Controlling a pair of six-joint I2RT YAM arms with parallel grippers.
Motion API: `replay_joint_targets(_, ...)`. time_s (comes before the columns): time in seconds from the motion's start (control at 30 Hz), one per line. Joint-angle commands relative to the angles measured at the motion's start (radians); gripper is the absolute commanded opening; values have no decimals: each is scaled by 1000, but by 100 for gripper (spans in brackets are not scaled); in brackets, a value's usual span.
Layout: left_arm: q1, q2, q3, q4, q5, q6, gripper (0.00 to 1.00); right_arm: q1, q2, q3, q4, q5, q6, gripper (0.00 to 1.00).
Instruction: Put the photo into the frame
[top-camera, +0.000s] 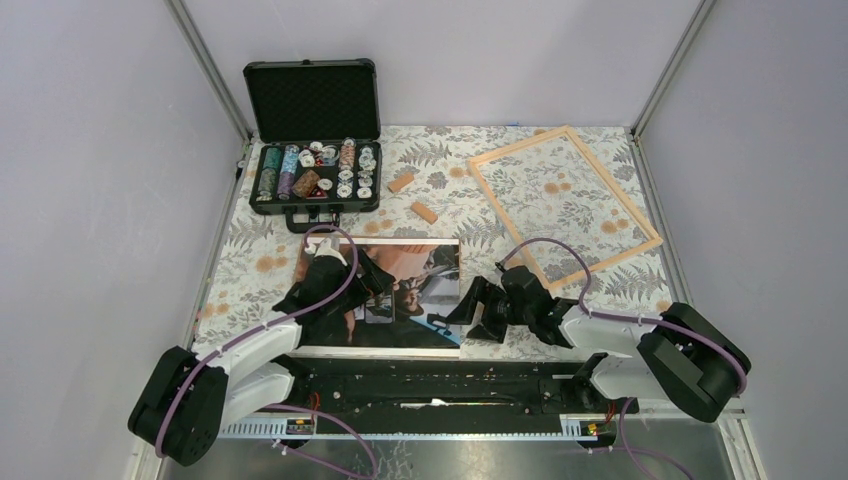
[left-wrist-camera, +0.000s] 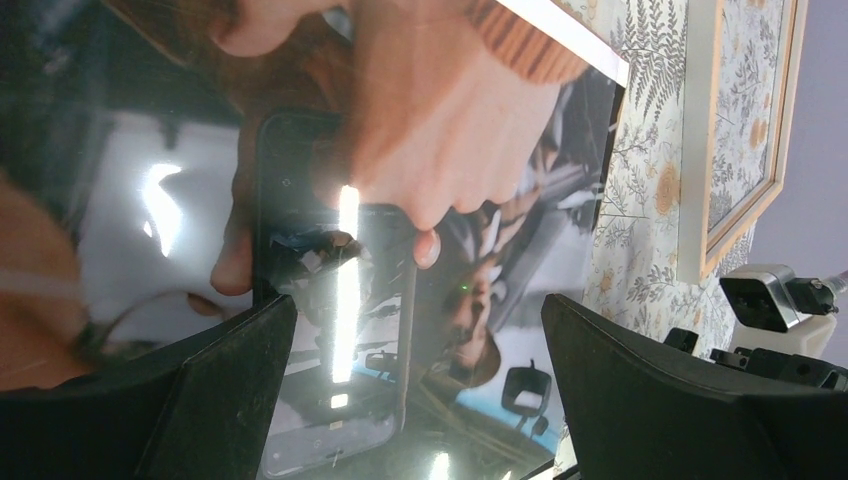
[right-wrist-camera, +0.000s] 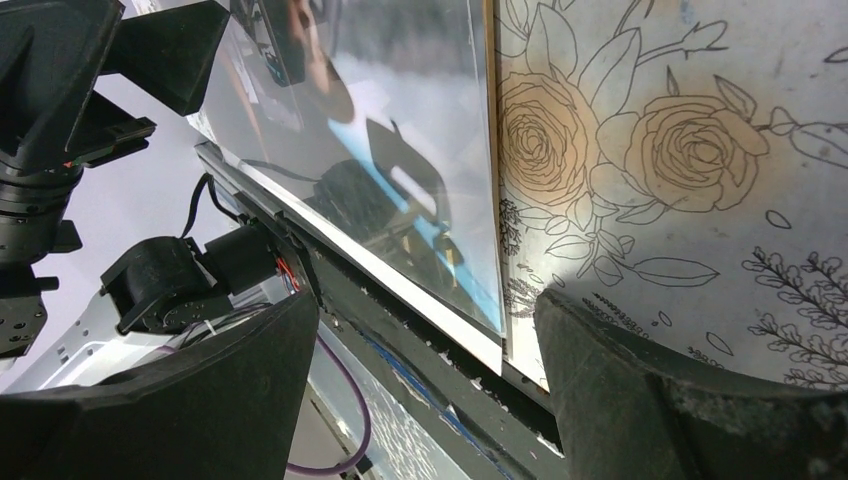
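Top view: photo (top-camera: 410, 300) lies flat and face up at the near edge of the table (top-camera: 250, 262), between the two arms. Frame (top-camera: 565, 205) lies at far right, apart from the photo, with floral cloth showing through it. Left claw (top-camera: 365, 290) is over the photo's left half. Right claw (top-camera: 450, 315) is at its right edge. Open chip case (top-camera: 313, 150) and two wooden blocks (top-camera: 402, 182) show only here.

Left wrist view: fingers spread wide with nothing pinched, glossy print close beneath, frame strip at right.

Right wrist view: fingers spread, empty, straddling the photo's white-bordered edge beside the black rail (right-wrist-camera: 400, 320).
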Motion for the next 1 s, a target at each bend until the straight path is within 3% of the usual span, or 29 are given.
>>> replay_joint_targets(0.0, -12, 35, -34, 20, 34, -12, 99, -5, 32, 33, -14, 9, -31, 87)
replay_joint_targets(0.53, -20, 30, -49, 25, 21, -21, 99, -5, 113, 5, 175, -111, 38, 83)
replay_joint_targets(0.97, -26, 39, -46, 26, 8, -22, 99, -5, -64, 44, 26, -77, 25, 84)
